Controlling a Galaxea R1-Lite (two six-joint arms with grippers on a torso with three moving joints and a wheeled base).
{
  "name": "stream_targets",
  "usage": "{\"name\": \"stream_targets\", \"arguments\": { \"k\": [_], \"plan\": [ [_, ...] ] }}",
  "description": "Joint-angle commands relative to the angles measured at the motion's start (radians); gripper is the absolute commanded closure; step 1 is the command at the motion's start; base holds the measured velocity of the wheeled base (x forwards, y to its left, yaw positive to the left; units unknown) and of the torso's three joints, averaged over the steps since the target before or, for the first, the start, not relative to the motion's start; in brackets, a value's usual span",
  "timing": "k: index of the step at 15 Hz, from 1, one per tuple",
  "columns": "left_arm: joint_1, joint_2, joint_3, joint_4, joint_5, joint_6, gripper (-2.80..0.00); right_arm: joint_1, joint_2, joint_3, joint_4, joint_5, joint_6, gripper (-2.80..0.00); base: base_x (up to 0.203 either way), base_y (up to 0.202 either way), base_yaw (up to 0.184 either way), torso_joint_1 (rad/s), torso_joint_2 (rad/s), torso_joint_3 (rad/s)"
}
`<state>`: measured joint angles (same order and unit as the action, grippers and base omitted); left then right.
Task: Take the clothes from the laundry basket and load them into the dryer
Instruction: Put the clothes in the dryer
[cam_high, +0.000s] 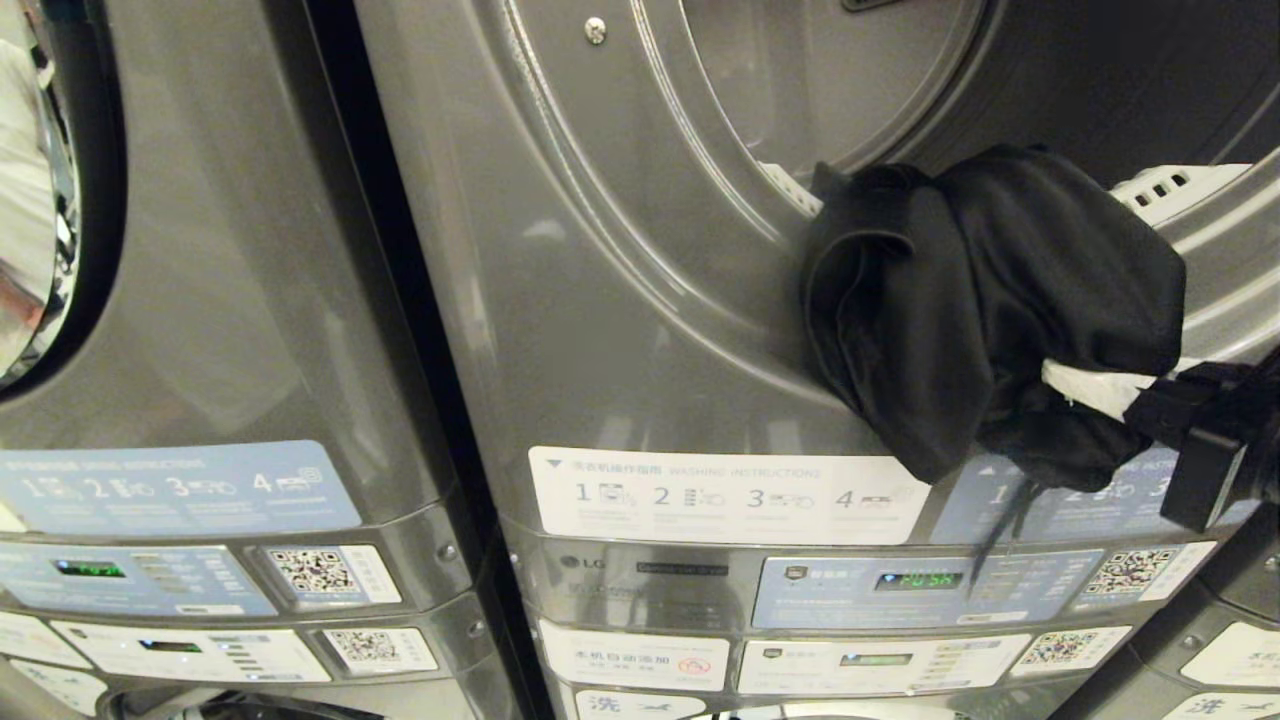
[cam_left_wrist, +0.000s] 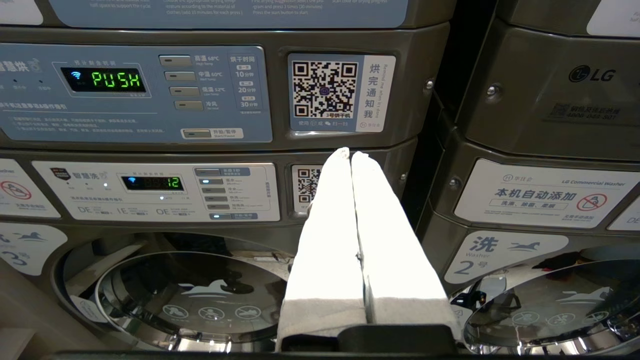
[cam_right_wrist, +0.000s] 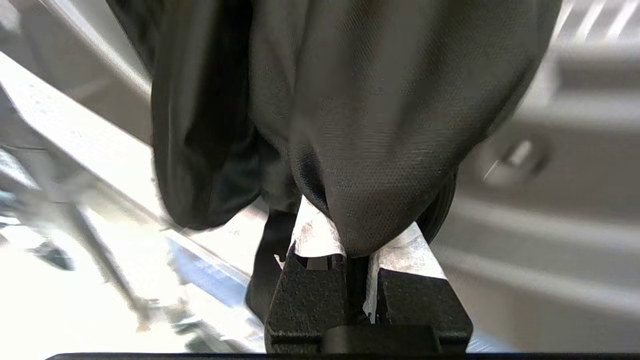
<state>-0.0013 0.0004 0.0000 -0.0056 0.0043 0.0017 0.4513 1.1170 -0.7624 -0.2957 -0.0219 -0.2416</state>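
At the frame's right, the right gripper (cam_high: 1085, 385) pinches a black garment (cam_high: 960, 300) against the LG dryer (cam_high: 620, 250) rim, above a "WASHING INSTRUCTIONS" label (cam_high: 730, 495) and a display (cam_high: 918, 580) reading "PUSH".

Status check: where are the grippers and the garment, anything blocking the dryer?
Right gripper shut on black garment at dryer opening rim. Garment hangs outside the drum. Left gripper shut, empty, parked low before control panels. Nothing blocking.

head camera looks down close at the dryer (cam_high: 620, 300); left wrist faces its control panel (cam_left_wrist: 135, 95); right wrist hugs fabric.
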Motion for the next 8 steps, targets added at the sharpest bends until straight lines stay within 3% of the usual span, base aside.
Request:
{"name": "stream_targets", "arguments": {
  "k": [1,5,8],
  "plan": [
    [0.0,0.0,0.0,-0.001,0.0,0.0,0.0,0.0,0.004,-0.047,-0.003,0.001,-0.05,0.0,0.0,0.0,0.0,0.0,0.0,0.0],
    [0.0,-0.001,0.0,-0.001,0.0,0.0,0.0,0.0,0.136,-0.296,-0.037,0.003,-0.065,0.0,0.0,0.0,0.0,0.0,0.0,0.0],
    [0.0,-0.001,0.0,-0.001,0.0,0.0,0.0,-0.02,0.368,-0.449,-0.203,-0.018,-0.091,0.0,0.0,0.0,0.0,0.0,0.0,0.0]
  ]
}}
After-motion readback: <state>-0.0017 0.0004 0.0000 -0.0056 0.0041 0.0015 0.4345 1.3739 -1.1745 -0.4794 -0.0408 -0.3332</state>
